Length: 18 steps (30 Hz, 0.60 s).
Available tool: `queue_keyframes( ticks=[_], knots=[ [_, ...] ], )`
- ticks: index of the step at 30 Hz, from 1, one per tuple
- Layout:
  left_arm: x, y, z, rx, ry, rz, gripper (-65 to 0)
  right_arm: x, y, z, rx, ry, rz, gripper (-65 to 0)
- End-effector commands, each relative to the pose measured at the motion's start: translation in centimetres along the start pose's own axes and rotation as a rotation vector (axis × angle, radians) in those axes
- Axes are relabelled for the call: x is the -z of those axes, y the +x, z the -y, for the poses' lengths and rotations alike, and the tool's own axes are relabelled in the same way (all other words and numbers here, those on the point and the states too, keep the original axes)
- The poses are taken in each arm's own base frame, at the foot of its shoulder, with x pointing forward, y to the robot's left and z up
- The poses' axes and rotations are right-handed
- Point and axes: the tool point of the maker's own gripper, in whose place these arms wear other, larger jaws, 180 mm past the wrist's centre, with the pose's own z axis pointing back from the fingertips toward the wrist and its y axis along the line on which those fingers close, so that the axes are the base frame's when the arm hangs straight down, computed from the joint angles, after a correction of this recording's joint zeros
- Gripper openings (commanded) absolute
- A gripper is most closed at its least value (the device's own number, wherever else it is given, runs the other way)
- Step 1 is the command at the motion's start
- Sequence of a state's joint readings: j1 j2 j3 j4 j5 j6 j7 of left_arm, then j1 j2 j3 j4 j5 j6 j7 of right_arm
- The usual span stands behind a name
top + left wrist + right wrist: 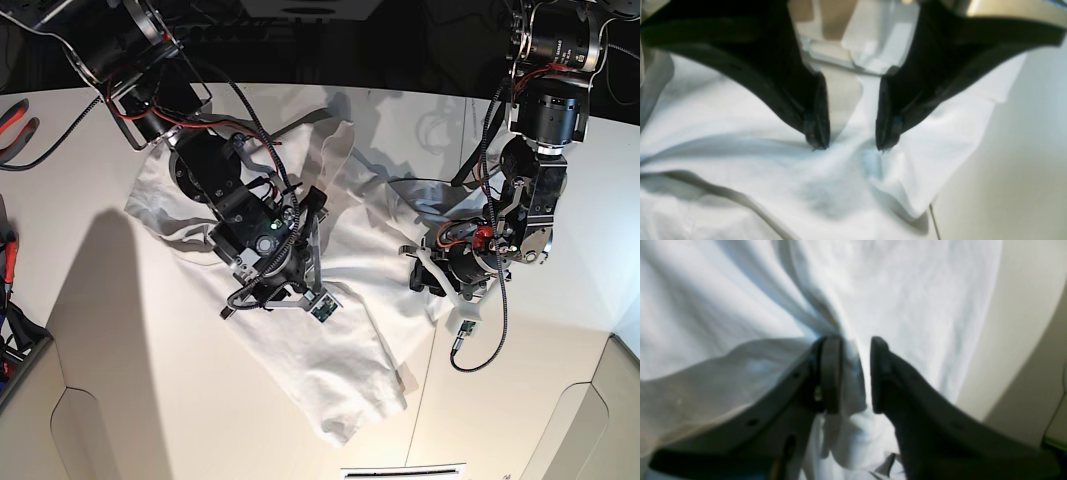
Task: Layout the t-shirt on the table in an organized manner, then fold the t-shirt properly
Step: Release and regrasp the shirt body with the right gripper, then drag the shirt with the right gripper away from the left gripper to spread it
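Pinching a bunched fold of the t-shirt [907, 300], the right pincer [856, 373] shows in its own wrist view with white cloth squeezed up between its two dark fingers [830, 373], creases running away from that spot. To the right of the cloth in that view lies a bare strip of the bench [1013, 323].

From the left wrist view, the left pincer [851, 145] has its fingertips [818, 136] spread apart, both tips pressing down onto the fabric near an edge of the shirt, with a ridge of cloth rising between them; nothing is gripped. Bare bench sits just beyond that edge, crossed by a thin dark seam [935, 221].

Seen from the base view, the t-shirt [330, 360] lies crumpled across the middle of the white bench [150, 380], spread diagonally from the far left towards the near centre. The right pincer [290, 285] sits over the middle of the shirt, while the left pincer [425, 270] rests at its right-hand edge. Red-handled tools [12, 120] lie at the far left edge of the bench.
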State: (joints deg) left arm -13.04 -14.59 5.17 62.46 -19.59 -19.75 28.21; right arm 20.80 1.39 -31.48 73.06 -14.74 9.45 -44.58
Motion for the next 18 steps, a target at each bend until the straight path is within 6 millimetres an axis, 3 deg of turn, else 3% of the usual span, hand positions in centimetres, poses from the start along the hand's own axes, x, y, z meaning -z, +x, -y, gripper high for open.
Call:
queue_keyframes(
  ticks=[1,4,11,13,14,18],
  knots=[
    [-0.2,2.0,-0.4,0.008,0.004,0.051,-38.1,-0.5,2.0,1.8,0.014,-0.042,0.053,-53.5],
    [-0.2,2.0,-0.4,0.008,0.004,0.051,-38.1,-0.4,1.6,2.8,0.047,-0.055,0.047,-57.9],
    [-0.2,2.1,-0.4,0.008,0.004,0.051,-38.1,-0.4,0.6,5.4,0.140,-0.092,0.037,-58.3],
    [-0.2,2.1,-0.4,0.008,0.004,0.051,-38.1,-0.4,0.4,6.2,0.159,-0.105,0.044,-62.2],
    [-0.2,2.1,-0.4,0.008,0.004,0.051,-38.1,-0.4,0.1,6.7,0.164,-0.113,0.046,-65.0],
    [-0.2,2.1,-0.4,0.007,0.007,0.051,-38.1,-0.6,-1.2,9.5,0.166,-0.187,0.061,-65.0]
  ],
)
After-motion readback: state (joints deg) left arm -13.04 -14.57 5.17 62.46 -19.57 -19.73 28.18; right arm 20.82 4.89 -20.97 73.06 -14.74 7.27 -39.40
